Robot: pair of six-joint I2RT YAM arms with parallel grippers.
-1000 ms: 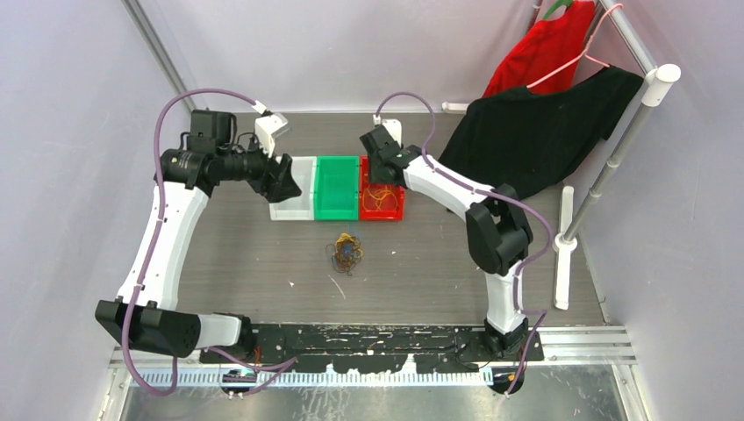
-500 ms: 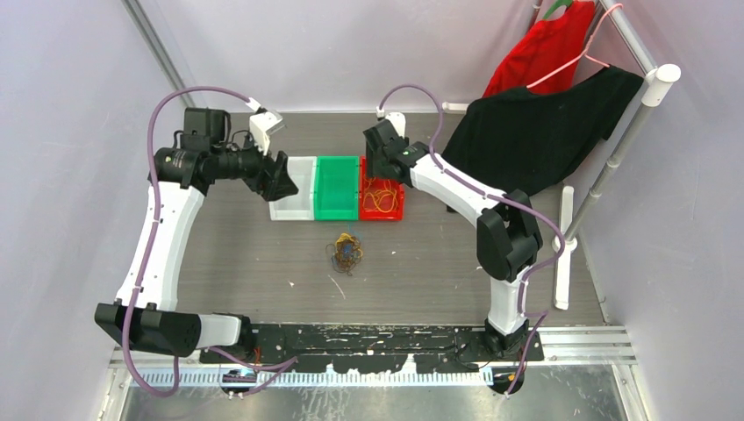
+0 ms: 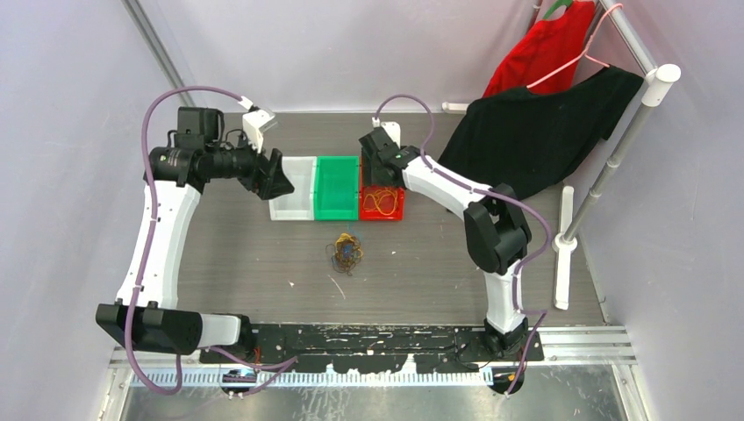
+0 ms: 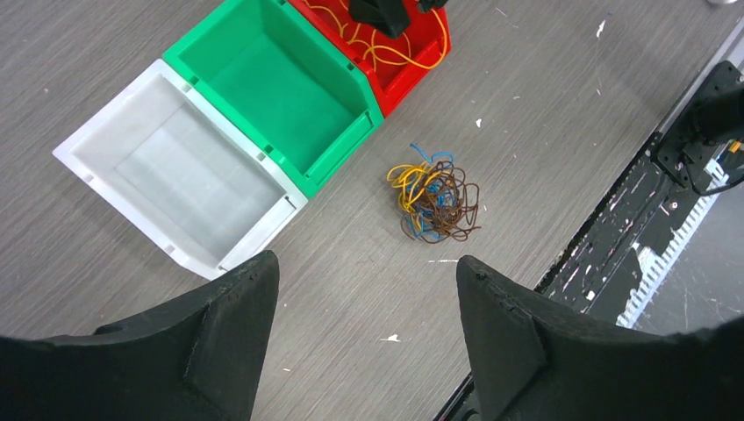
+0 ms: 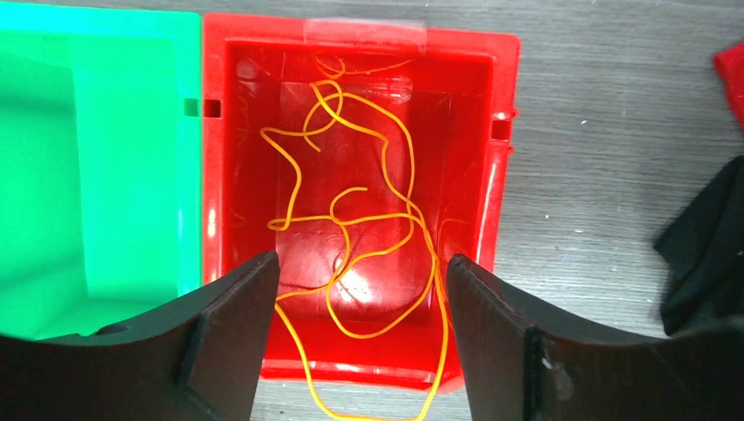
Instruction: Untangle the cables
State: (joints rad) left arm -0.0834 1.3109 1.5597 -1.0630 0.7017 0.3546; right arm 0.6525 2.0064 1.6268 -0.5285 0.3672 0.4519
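Note:
A small tangle of cables (image 3: 346, 253), orange-yellow, brown and blue, lies on the table in front of the bins; the left wrist view shows the cables (image 4: 434, 203) too. One loose orange-yellow cable (image 5: 351, 228) lies in the red bin (image 5: 219, 132), and a loop of it hangs over the near rim. My right gripper (image 5: 361, 263) hovers open above that red bin (image 3: 382, 216), holding nothing. My left gripper (image 4: 364, 267) is open and empty, up above the table beside the white bin (image 4: 175, 175).
A green bin (image 3: 336, 187) stands between the white bin (image 3: 294, 197) and the red one. Black cloth (image 3: 535, 132) and red cloth (image 3: 544, 53) hang on a rack at the back right. A white pole (image 3: 561, 254) lies on the right. A black rail (image 3: 377, 338) runs along the near edge.
My right gripper's jaws have spread wider over the red bin. The left arm has drawn back a little to the left. The tangle has not moved.

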